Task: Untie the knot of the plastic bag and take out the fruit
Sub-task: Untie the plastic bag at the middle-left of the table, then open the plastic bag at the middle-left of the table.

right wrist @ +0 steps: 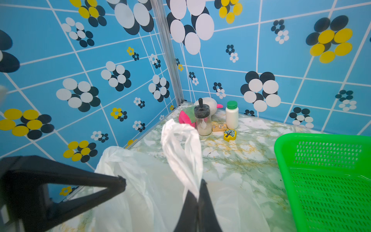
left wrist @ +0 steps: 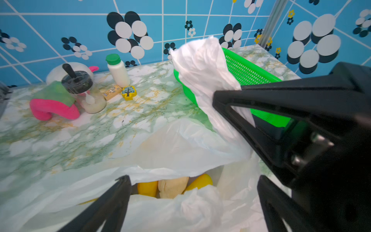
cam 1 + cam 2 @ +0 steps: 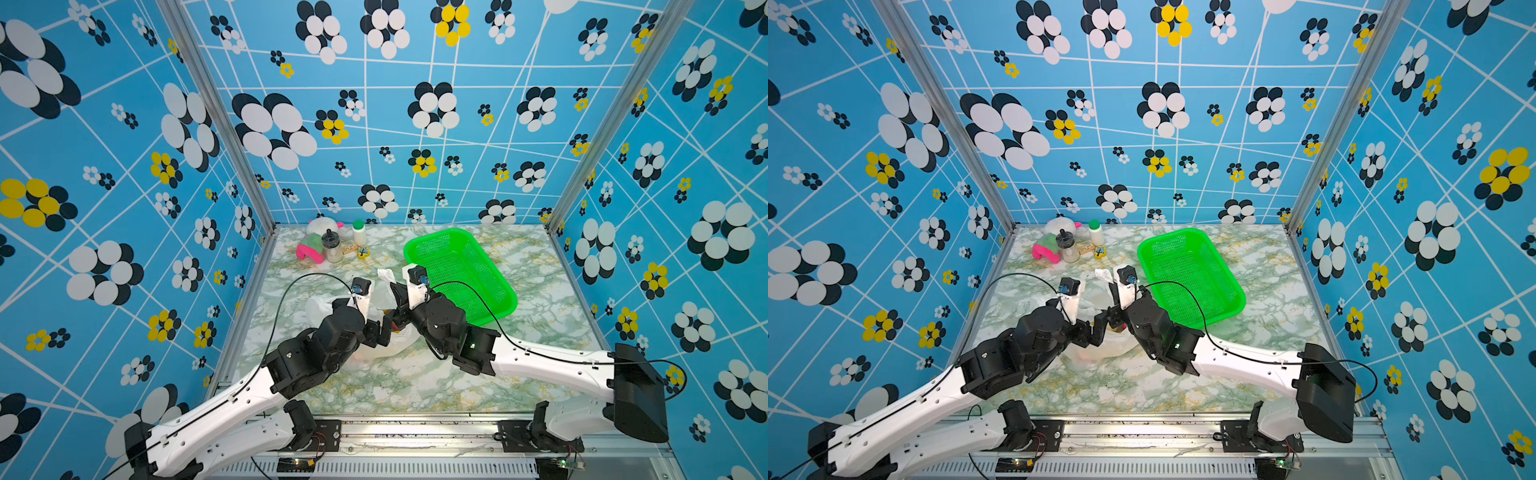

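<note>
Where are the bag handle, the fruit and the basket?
Bag handle (image 1: 186, 164): right wrist view, lower part of the raised loop.
Fruit (image 2: 172, 188): left wrist view, the cream piece between two yellow ones.
Basket (image 3: 465, 266): in a top view, bare mesh floor.

Top views overhead; wrist views near plastic bag (image 2: 180, 144).

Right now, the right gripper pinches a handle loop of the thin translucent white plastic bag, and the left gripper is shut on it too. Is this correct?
Not quite: the left gripper is open, its jaws spread over the mouth of the thin translucent white plastic bag, as the left wrist view shows. The right gripper does pinch a handle loop.
</note>
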Robot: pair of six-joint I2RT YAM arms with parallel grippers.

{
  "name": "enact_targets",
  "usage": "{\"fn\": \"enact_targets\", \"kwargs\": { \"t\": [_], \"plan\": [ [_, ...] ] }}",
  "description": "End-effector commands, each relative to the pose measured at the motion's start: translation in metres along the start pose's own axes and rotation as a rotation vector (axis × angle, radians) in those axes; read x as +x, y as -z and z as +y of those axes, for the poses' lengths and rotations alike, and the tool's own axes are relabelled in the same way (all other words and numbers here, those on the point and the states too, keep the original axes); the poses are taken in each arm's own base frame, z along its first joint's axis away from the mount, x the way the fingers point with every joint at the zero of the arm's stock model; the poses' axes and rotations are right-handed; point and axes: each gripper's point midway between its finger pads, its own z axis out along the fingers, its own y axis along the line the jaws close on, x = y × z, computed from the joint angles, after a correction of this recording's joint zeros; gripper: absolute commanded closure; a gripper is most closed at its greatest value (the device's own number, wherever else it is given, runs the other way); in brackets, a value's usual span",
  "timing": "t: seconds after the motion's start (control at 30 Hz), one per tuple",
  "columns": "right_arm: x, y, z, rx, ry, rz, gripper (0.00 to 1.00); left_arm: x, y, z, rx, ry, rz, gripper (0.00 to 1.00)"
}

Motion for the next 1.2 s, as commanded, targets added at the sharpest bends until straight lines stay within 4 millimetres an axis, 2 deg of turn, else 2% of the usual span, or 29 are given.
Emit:
{"fn": "enact_targets", "kwargs": {
  "t": [0.0, 0.2, 0.43, 0.57, 0.7, 0.83, 1.03, 1.17],
  "plan": [
    [-0.007, -0.002, -0.004, 0.024, -0.026, -0.019, 1.00, -0.016, 0.002, 0.018, -0.152, -0.072, -0.042, 0.01],
    [-0.006, -0.002, -0.006, 0.040, -0.024, -0.020, 1.00, -0.003, -0.001, 0.030, -0.236, -0.110, -0.015, 0.01],
    [-0.007, -0.004, -0.012, 0.074, -0.015, -0.008, 1.00, 0.023, 0.001, 0.026, -0.173, -0.093, 0.007, 0.01],
    [-0.003, -0.006, -0.019, 0.101, -0.020, 0.010, 1.00, 0.031, 0.005, 0.028, -0.145, -0.071, 0.004, 0.00],
    [-0.002, -0.007, -0.021, 0.104, -0.035, 0.014, 1.00, 0.039, 0.000, 0.028, -0.156, -0.087, 0.020, 0.00],
    [-0.002, -0.008, -0.021, 0.107, -0.036, 0.015, 1.00, 0.036, 0.000, 0.031, -0.186, -0.079, 0.019, 0.01],
    [0.001, -0.013, -0.023, 0.116, -0.033, 0.027, 1.00, 0.030, 0.017, 0.008, -0.007, -0.013, -0.013, 0.01],
    [0.001, -0.015, -0.024, 0.117, -0.040, 0.027, 1.00, 0.034, 0.023, 0.016, -0.111, -0.068, 0.007, 0.01]
  ]
}}
